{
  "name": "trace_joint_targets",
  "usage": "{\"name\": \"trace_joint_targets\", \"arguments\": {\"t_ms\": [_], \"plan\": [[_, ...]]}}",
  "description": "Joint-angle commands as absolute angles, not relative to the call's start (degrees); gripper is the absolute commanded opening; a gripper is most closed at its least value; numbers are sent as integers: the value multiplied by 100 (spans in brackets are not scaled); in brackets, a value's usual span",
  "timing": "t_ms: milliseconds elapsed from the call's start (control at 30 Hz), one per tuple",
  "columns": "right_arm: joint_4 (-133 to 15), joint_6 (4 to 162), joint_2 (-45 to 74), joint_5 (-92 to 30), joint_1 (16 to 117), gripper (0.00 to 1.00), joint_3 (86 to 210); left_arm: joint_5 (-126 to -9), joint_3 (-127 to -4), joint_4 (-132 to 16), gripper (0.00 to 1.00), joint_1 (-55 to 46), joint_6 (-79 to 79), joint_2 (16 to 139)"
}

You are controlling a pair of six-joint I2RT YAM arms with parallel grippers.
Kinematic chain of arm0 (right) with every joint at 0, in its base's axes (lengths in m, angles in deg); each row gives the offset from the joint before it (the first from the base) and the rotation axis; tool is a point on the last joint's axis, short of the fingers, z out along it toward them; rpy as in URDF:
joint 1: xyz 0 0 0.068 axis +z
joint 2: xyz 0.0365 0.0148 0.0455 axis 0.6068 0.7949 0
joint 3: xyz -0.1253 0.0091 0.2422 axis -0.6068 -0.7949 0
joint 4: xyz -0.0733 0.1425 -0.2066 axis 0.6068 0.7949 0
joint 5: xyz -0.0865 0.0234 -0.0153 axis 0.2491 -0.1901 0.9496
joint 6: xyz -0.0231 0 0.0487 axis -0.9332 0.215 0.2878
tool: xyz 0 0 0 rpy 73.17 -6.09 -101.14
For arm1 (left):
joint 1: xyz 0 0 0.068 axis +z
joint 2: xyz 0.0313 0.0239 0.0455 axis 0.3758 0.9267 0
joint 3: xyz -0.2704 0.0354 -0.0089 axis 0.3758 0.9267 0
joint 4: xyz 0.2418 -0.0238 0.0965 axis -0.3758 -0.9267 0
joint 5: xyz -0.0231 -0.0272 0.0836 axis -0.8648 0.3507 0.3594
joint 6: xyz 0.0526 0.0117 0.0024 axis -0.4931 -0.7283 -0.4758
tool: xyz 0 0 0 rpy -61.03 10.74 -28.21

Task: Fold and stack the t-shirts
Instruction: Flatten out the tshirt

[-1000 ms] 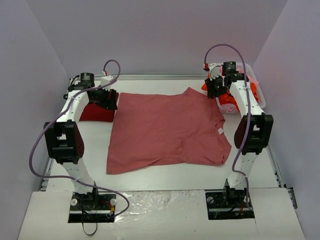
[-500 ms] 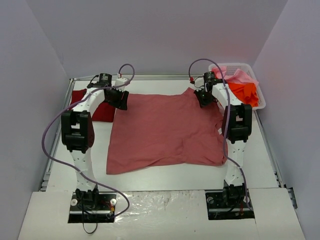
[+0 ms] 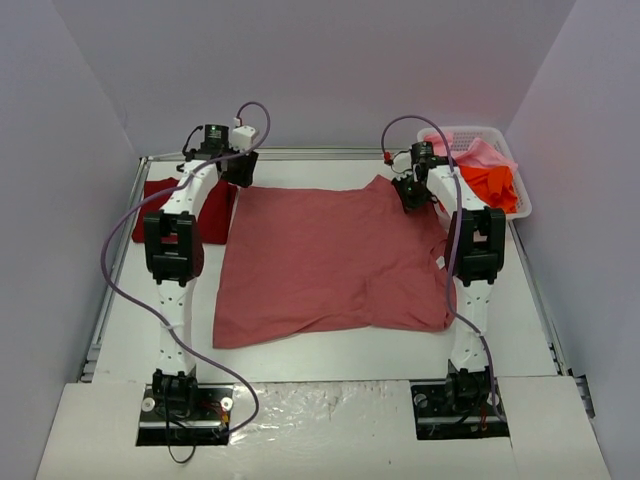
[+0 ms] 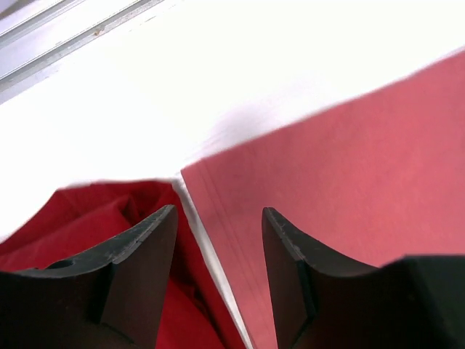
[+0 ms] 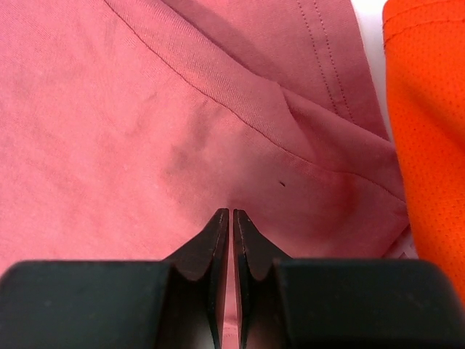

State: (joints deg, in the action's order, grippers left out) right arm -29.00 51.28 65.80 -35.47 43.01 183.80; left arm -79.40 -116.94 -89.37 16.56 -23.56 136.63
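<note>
Right gripper shut above rose shirt, collar rightward

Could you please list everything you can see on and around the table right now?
rose-red t-shirt: one, muted rose-red, spread flat mid-table
crimson t-shirt: one, dark crimson, far left, beside the rose-red one
basket: one, white lattice, far right
orange t-shirt: one, bright orange, in the basket
pink t-shirt: one, light pink, in the basket
table: one, white
left fingers: two, black, open above both red shirts' edges
right fingers: two, black, shut, above the rose-red t-shirt
</note>
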Motion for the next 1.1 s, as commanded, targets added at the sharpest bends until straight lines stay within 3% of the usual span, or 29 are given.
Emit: {"name": "trace_joint_targets", "arguments": {"t_ms": [0, 133, 733, 833, 867, 900, 933, 1067], "plan": [[-2766, 5134, 6433, -3445, 4280, 4, 18396, -8017, -12396, -9412, 49, 1610, -2287, 14132], [-2766, 5142, 6512, -3331, 4263, 4, 18413, -8018, -13030, -9676, 49, 1610, -2208, 14572], [-2749, 5116, 6627, -3216, 4263, 7, 18343, -7736, -13075, -9588, 55, 1610, -2383, 14889], [-2766, 5116, 6574, -3137, 4245, 15, 18343, -7859, -13031, -9667, 33, 1610, -2401, 14907], [-2766, 5116, 6565, -3111, 4245, 18, 18352, -7981, -13013, -9694, 15, 1610, -2418, 14906], [-2775, 5116, 6548, -3085, 4237, 23, 18378, -8017, -12970, -9703, 6, 1619, -2427, 14898], [-2766, 5125, 6556, -2980, 4245, 26, 18404, -8035, -12943, -9703, 3, 1619, -2419, 14872], [-2775, 5116, 6600, -2646, 4237, 29, 18650, -8114, -12733, -9659, 2, 1610, -2445, 14714]]}}
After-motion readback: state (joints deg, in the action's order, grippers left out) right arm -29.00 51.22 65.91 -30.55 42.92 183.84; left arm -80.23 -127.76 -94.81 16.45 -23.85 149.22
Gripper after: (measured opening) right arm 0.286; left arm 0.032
